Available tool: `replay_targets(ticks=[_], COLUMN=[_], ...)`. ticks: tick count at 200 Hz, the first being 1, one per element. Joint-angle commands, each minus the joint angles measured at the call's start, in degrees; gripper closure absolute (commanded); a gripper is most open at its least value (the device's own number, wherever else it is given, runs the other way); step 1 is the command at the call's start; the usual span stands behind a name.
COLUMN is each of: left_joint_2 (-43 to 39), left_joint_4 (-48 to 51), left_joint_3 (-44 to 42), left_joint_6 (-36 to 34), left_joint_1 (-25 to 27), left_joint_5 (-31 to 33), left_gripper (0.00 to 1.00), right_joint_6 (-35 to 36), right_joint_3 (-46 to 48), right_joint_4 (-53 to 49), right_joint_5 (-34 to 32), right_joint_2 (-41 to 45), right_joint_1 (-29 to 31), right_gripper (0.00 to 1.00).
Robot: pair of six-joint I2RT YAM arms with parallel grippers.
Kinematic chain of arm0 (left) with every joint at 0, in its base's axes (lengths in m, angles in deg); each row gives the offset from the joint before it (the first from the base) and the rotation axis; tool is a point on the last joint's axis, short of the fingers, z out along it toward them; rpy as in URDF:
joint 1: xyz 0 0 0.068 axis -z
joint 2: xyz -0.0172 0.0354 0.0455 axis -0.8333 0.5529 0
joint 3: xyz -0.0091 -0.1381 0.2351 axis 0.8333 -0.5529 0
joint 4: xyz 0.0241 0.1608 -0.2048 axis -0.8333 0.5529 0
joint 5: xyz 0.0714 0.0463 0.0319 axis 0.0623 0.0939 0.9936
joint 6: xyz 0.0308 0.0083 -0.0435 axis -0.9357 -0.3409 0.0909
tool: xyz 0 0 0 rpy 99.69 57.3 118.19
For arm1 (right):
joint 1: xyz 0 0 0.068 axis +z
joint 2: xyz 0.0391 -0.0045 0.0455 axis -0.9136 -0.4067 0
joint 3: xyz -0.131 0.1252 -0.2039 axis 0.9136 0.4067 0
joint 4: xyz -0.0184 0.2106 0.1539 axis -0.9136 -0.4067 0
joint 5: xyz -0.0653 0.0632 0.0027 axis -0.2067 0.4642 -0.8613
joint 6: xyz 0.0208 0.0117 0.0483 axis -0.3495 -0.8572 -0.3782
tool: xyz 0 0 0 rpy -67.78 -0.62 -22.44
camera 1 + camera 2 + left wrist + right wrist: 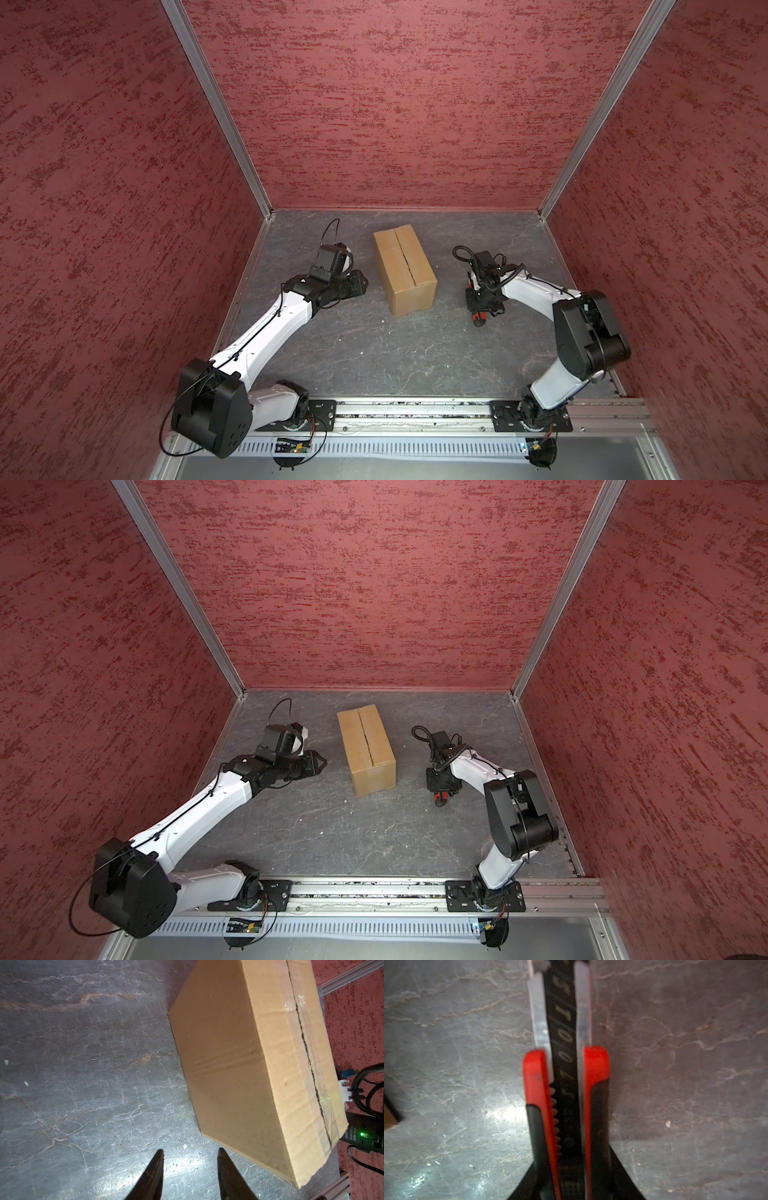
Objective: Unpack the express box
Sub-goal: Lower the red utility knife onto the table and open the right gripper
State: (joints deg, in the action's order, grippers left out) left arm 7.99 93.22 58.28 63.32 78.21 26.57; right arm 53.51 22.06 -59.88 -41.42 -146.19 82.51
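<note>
The express box [405, 270] [368, 748], a plain brown carton, stands shut at the middle of the grey table in both top views. A dark line runs along its taped centre seam [307, 1057]. My left gripper [360, 286] [322, 764] is raised just left of the box, pointing at its long side without touching it. In the left wrist view this gripper [191, 1150] is open with only bare table between its fingers. My right gripper [484, 307] [442, 789] [572, 1153] is right of the box, shut on a red-and-black utility knife [564, 1084] [478, 318].
Red textured walls [415, 104] close the cell at the back and on both sides, with aluminium posts in the corners. The arms' mounting rail [415, 411] runs along the front edge. A few white specks lie on the table [374, 353].
</note>
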Motion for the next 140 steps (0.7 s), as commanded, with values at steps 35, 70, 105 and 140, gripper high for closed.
replay_targets(ticks=[35,70,105,140], left_joint_2=[-0.04,-0.19,-0.19,-0.16], left_joint_4=[-1.49,-1.60,-1.85,-2.20], left_joint_3=[-0.93,-1.33,-1.55,-1.50], left_joint_6=[-1.14,-1.23,-1.30,-1.24], left_joint_1=[-0.77,-1.19,-1.48,-1.82], left_joint_5=[-1.28,-1.67,-2.28,-3.06], left_gripper=[0.57,0.57,0.57,0.56], right_joint_6=[0.63,0.14,-0.28,-0.28], right_joint_3=[0.11,0.19,0.20,0.11], right_joint_4=[3.52,4.22,4.64,4.52], right_joint_5=[0.58,0.18,-0.26,-0.87], right_joint_2=[-2.72,-4.01,-4.66,-4.33], right_joint_1=[-0.89,-1.04,-1.04,-1.10], right_gripper=[0.79,0.68,0.55,0.46])
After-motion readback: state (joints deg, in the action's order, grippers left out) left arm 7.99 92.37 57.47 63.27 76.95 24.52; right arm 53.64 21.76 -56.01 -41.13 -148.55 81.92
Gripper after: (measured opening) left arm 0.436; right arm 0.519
